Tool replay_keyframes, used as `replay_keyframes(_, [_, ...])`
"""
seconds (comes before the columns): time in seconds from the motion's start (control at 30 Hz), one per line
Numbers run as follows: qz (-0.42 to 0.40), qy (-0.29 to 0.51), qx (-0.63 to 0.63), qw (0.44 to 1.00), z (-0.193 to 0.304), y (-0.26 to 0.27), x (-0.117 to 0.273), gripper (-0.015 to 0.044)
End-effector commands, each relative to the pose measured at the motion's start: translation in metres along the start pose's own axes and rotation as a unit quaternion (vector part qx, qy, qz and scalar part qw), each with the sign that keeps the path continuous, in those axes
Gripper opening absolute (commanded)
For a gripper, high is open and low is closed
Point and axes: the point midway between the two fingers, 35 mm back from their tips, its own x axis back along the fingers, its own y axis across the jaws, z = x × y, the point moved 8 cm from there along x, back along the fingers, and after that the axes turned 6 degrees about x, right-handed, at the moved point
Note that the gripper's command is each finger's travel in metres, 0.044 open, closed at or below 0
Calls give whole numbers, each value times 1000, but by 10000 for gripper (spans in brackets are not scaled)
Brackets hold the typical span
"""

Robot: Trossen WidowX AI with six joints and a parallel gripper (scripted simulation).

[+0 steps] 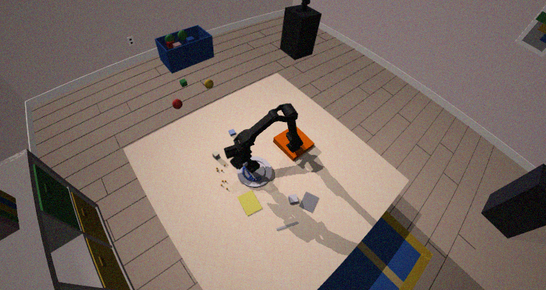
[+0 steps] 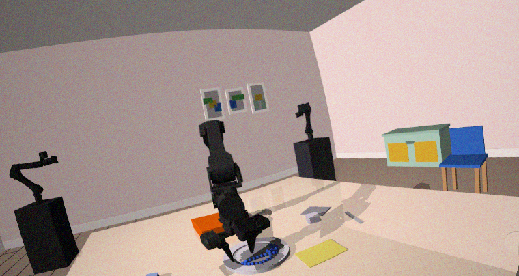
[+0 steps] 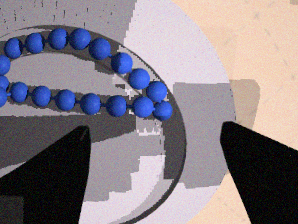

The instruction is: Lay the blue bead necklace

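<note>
The round bead board [image 1: 253,184] [image 2: 284,253] [image 3: 205,65] lies pale on the table beneath my gripper. The blue bead necklace [image 1: 246,172] [image 2: 270,253] [image 3: 80,38] lies on it as a long narrow loop. In the wrist view its upper strand follows the groove's curve. The lower strand runs nearly straight across the raised middle disc. The two strands meet in a tight bend at the groove's right side. My gripper [image 2: 243,257] [image 3: 157,133] is open and empty, low over the board. The bend lies just ahead of the gap between its fingertips. The necklace's far end is outside the wrist view.
A yellow sheet [image 1: 249,202] [image 2: 321,253] lies near the board. A white block [image 1: 292,199], a grey card [image 1: 309,202] and a grey bar [image 1: 287,226] lie beyond it. Small brown pieces [image 1: 224,181] and a grey block [image 1: 216,155] are on the board's other side.
</note>
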Motion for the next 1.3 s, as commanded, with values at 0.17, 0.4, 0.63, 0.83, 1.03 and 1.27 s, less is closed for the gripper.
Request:
replay_keyframes(0.17, [-3, -5, -478, 879, -7, 15, 21, 120])
replay_keyframes(0.4, [-3, -5, -538, 843, -8, 17, 23, 120])
replay_keyframes(0.63, [-3, -5, -538, 843, -8, 17, 23, 120])
replay_keyframes(0.83, [-3, -5, -538, 843, -8, 17, 16, 120])
replay_keyframes(1.03, [-3, -10, -534, 845, -9, 16, 16, 120])
replay_keyframes(1.27, [-3, -9, -535, 845, -9, 16, 6, 120])
